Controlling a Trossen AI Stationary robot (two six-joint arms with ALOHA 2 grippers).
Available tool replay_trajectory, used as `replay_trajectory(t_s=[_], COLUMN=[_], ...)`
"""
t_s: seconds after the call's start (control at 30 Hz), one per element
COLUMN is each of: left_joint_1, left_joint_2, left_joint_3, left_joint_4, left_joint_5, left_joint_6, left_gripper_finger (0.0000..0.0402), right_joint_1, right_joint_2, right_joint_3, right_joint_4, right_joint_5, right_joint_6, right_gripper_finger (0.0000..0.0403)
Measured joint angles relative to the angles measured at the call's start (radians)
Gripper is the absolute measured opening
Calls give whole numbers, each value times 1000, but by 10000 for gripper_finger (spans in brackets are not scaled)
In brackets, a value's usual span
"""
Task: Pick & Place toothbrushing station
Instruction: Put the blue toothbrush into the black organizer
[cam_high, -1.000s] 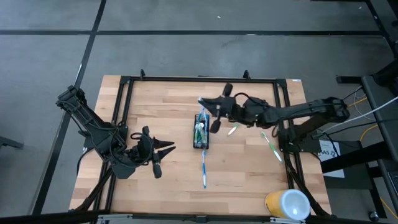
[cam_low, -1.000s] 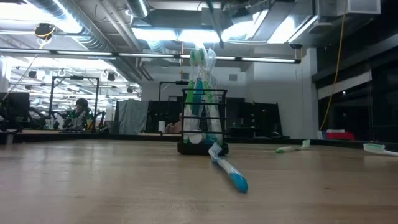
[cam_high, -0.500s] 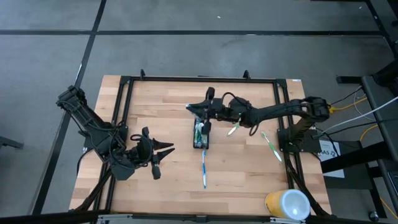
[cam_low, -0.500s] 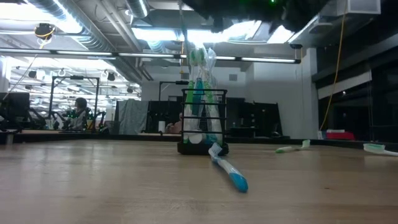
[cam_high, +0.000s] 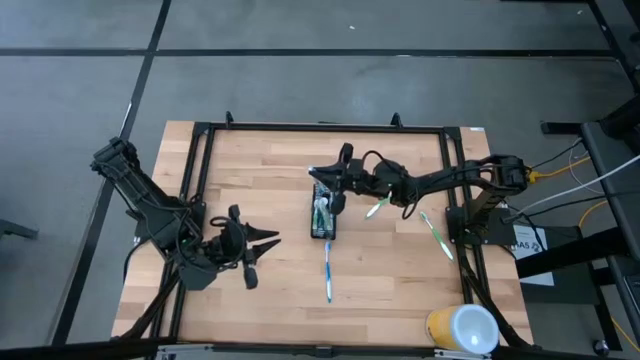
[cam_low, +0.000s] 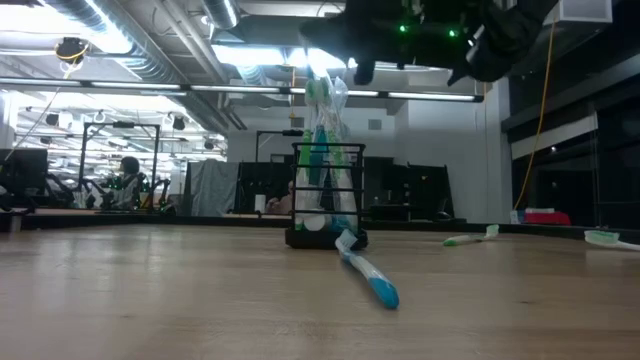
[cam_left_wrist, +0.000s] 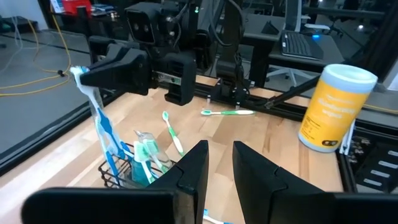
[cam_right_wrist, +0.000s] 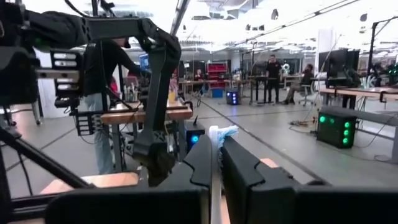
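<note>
The black mesh holder stands upright at the table's middle, with green-white toothbrushes and a small tube in it; it also shows in the low view and the left wrist view. My right gripper is just above the holder's far end, shut on a blue-white toothbrush. A second blue-white toothbrush lies flat on the table near the holder. My left gripper is open and empty at the table's left. My right gripper pinches the blue-white toothbrush between its two fingers just below the brush head. The head sticks out past the fingertips. The fingers come about level from the table's right and lie across the brush. It hangs tilted, its handle end at the holder's open top.
Two green-white toothbrushes lie on the table right of the holder, one close and one near the right rail. A yellow-and-white tub of wipes is at the near right corner. A black frame runs around the table.
My right gripper has kept the blue-white toothbrush roughly above the holder's far end. It has come down, and now shows at the top of the low view. The holder has stayed in place.
</note>
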Motion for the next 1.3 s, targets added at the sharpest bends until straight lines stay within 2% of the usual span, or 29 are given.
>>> replay_trajectory(t_s=[0.37, 0.67, 1.17, 1.3], left_joint_1=[4, 4, 3, 2], left_joint_2=[0, 0, 0, 0], left_joint_3=[0, 0, 0, 0], left_joint_4=[-2, -12, -72, -71], left_joint_5=[4, 4, 46, 57], left_joint_6=[-16, -21, -43, -43], left_gripper_finger=[67, 67, 67, 67], right_joint_1=[-23, -34, -34, -34], right_joint_2=[1, 99, 131, 131], right_joint_3=[-32, -31, -30, -30], right_joint_4=[116, 237, 140, 150], right_joint_5=[-16, -34, 1, 61], right_joint_6=[29, 93, 66, 90], right_gripper_finger=[15, 15, 15, 51])
